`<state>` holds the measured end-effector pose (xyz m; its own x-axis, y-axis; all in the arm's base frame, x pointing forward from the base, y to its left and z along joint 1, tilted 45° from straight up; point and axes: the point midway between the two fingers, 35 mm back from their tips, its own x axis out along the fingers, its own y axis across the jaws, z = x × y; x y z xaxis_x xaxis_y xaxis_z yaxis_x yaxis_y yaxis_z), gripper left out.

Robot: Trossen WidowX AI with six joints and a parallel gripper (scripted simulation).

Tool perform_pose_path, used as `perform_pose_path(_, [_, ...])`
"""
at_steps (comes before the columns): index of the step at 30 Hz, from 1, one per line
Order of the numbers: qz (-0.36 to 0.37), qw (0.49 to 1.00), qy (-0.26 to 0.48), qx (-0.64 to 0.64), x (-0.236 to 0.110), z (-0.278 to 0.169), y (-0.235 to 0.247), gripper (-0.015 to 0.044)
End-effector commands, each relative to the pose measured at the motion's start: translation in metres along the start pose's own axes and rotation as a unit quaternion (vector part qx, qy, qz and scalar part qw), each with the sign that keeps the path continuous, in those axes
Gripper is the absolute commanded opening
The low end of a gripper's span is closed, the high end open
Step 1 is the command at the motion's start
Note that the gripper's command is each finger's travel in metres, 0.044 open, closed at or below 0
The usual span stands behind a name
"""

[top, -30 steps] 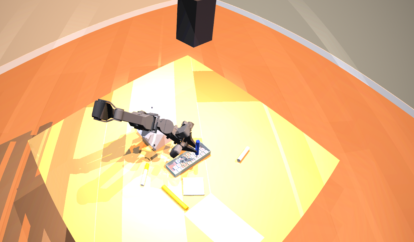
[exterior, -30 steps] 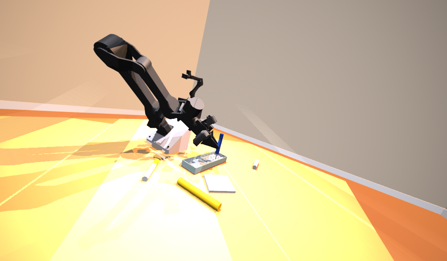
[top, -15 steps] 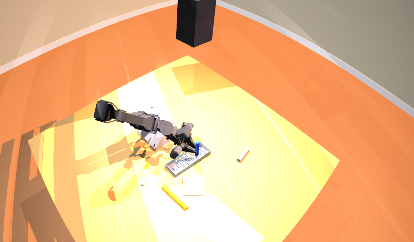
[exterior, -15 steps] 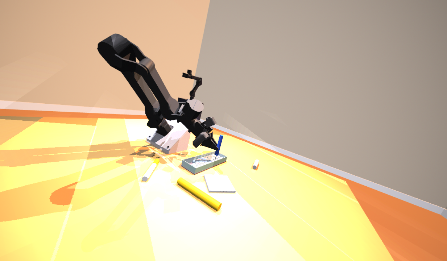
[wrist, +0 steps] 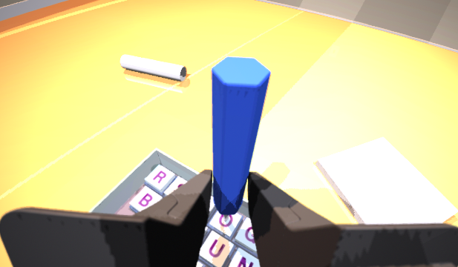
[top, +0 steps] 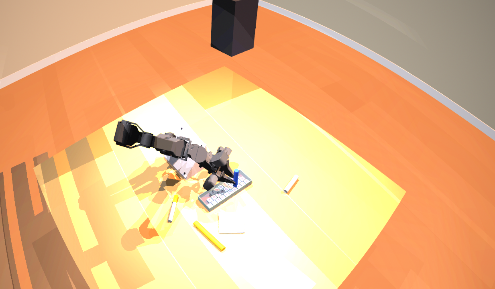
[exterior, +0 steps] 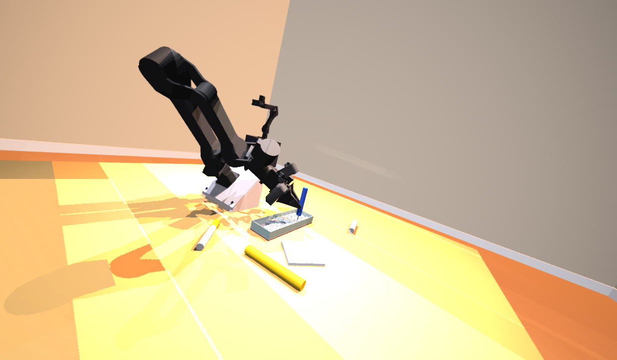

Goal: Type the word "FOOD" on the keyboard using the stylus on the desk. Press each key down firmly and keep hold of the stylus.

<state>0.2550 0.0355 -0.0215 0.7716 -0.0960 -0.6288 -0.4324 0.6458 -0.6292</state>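
Note:
My gripper (wrist: 230, 178) (top: 230, 178) (exterior: 295, 205) is shut on a blue hexagonal stylus (wrist: 236, 126) (top: 236, 176) (exterior: 303, 199), which stands nearly upright between the fingers. The stylus tip points down onto the right end of a small grey keyboard (top: 206, 202) (exterior: 261, 230) (wrist: 121, 189) with white keys and purple letters. In the wrist view the tip sits at a key marked O (wrist: 225, 220); keys R (wrist: 159, 177), B (wrist: 142, 197) and U (wrist: 216, 249) show around it. The tip itself shows between the fingers.
A white cylinder (top: 290, 184) (exterior: 353, 226) (wrist: 152, 67) lies right of the keyboard. A white pad (top: 230, 223) (exterior: 303, 252) (wrist: 384, 182), a yellow rod (top: 208, 235) (exterior: 274, 266) and a white-yellow marker (top: 172, 208) (exterior: 205, 235) lie in front. A dark box (top: 233, 25) stands far back.

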Motion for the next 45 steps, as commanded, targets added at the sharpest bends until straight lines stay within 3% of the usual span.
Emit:
perform_pose_path(1, [0.002, 1.0, 0.0, -0.002, 0.0, 0.0, 0.001, 0.0081])
perform_pose_path(32, [0.006, 1.0, 0.002, -0.005, -0.019, 0.031, 0.003, 0.0084])
perform_pose_path(35, [0.006, 1.0, 0.002, -0.005, -0.019, 0.031, 0.003, 0.0064])
perform_pose_path(38, [0.006, 1.0, 0.003, -0.005, -0.019, 0.031, 0.001, 0.0])
perform_pose_path(45, [0.008, 1.0, 0.004, -0.004, -0.025, 0.029, -0.012, 0.0])
